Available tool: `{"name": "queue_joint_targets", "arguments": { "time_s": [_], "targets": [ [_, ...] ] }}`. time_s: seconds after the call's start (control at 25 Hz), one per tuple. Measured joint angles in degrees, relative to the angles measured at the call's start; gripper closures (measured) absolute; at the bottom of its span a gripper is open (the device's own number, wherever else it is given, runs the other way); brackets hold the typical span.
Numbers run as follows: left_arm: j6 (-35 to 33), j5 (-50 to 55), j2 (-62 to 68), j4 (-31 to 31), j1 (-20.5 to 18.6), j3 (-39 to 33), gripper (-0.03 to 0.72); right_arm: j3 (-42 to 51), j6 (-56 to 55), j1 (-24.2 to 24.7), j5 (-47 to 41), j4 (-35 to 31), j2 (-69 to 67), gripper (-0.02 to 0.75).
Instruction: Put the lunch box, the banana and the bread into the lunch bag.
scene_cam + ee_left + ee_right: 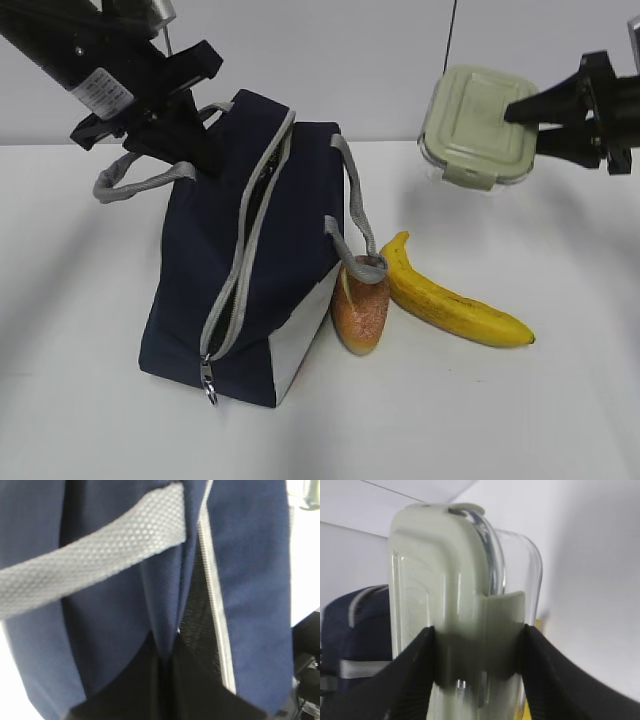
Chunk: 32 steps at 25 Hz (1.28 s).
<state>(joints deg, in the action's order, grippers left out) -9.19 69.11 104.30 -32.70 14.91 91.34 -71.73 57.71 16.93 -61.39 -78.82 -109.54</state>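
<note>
- above the table, right gripper clamps the lunch box on edge, clear of the surface; right wrist view shows fingers on both faces.
- left gripper pinches the lunch bag fabric, seen in the left wrist and exterior high views.
- bread leans on the bag; banana beside it.

We are counting one lunch bag sitting on the tabletop, with two grey handles on it. Just right of the bag we are seeing one bread, one banana beyond it, and one lunch box above them.
</note>
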Motion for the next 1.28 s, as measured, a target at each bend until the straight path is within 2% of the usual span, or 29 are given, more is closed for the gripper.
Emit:
{"name": "queue_joint_targets", "arguments": {
  "time_s": [0.2,0.44,0.64,0.88,1.08,1.28],
  "targets": [
    [-4.2,-1.2,0.0,-5.6,0.0,0.0,0.69,-3.4,-0.5,-3.3,-3.4,-4.9,4.0,0.37],
    [-6.5,-1.9,0.0,-8.0,0.0,0.0,0.69,-5.1,-2.1,-13.0,-4.5,-5.6,5.3,0.37],
    [-6.9,-2.3,0.1,-8.1,0.0,0.0,0.69,-5.2,-2.9,-17.7,-3.7,0.3,5.3,0.371],
    [-7.1,-2.6,0.1,-8.2,0.0,0.0,0.69,-5.2,-7.7,-18.0,-0.8,7.8,5.3,0.371],
    [-7.1,-2.6,0.1,-8.2,0.0,0.0,0.69,-5.2,-11.0,-18.8,-0.8,10.9,4.0,0.372],
    [-7.1,-2.6,0.1,-8.2,0.0,0.0,0.69,-5.2,-13.0,-23.0,2.0,12.5,3.1,0.372]
  ]
}}
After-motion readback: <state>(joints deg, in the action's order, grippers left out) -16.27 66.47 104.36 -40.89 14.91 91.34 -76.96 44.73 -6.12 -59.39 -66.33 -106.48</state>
